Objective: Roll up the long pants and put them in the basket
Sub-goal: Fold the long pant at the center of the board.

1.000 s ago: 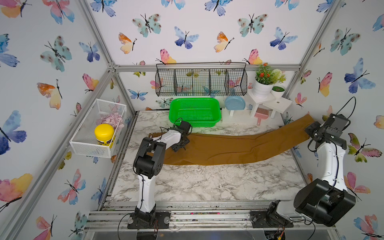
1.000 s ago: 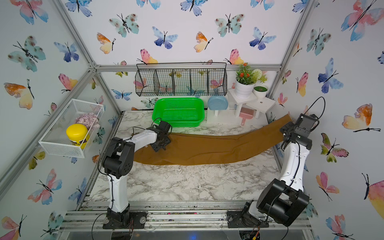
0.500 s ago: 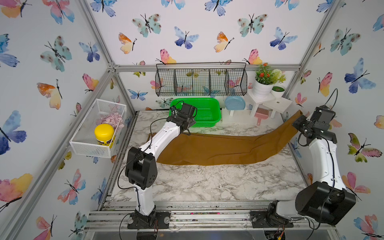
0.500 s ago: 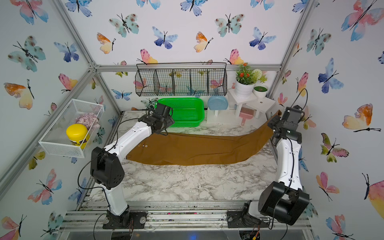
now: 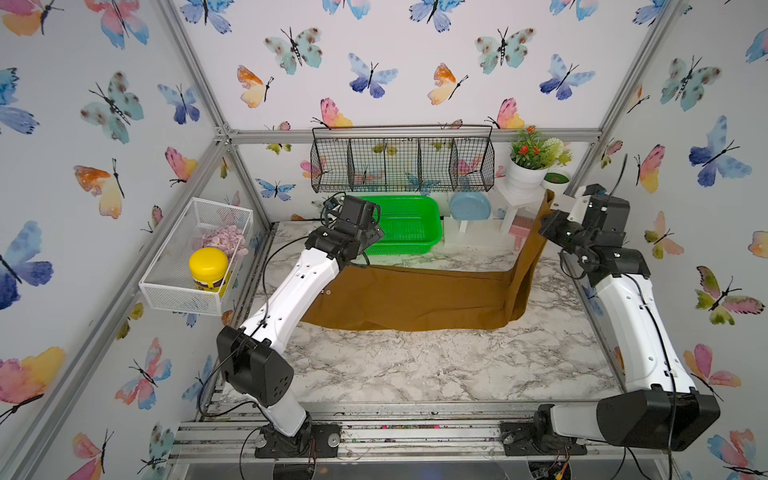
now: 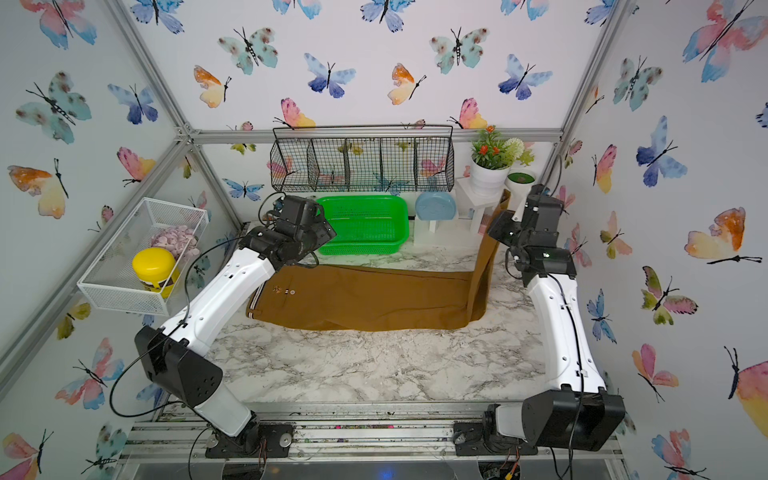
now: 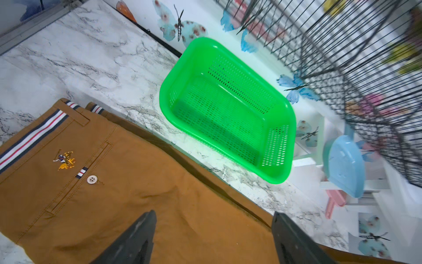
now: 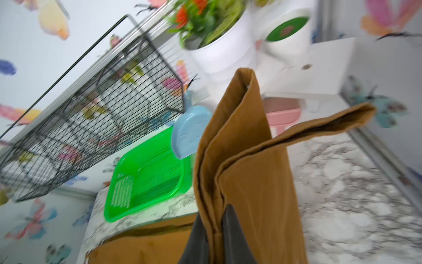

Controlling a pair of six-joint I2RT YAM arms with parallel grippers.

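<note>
- The long pants [image 6: 374, 299] lie flat across the far half of the table [image 6: 374, 374], with the waistband [image 7: 34, 137] at the left and the leg ends lifted at the right.
- The right claw [image 8: 215, 235] is clenched on those leg ends. The left claw [image 7: 213, 214] hangs spread and empty above the seat.
- The cloth is soft, limp and light (it sags wherever unsupported). I judge the stacked hems the best hold, both layers together.
- Count: one pair, two legs, two claws, and one button [image 7: 92, 179], possibly more, since the top views blur there.
</note>
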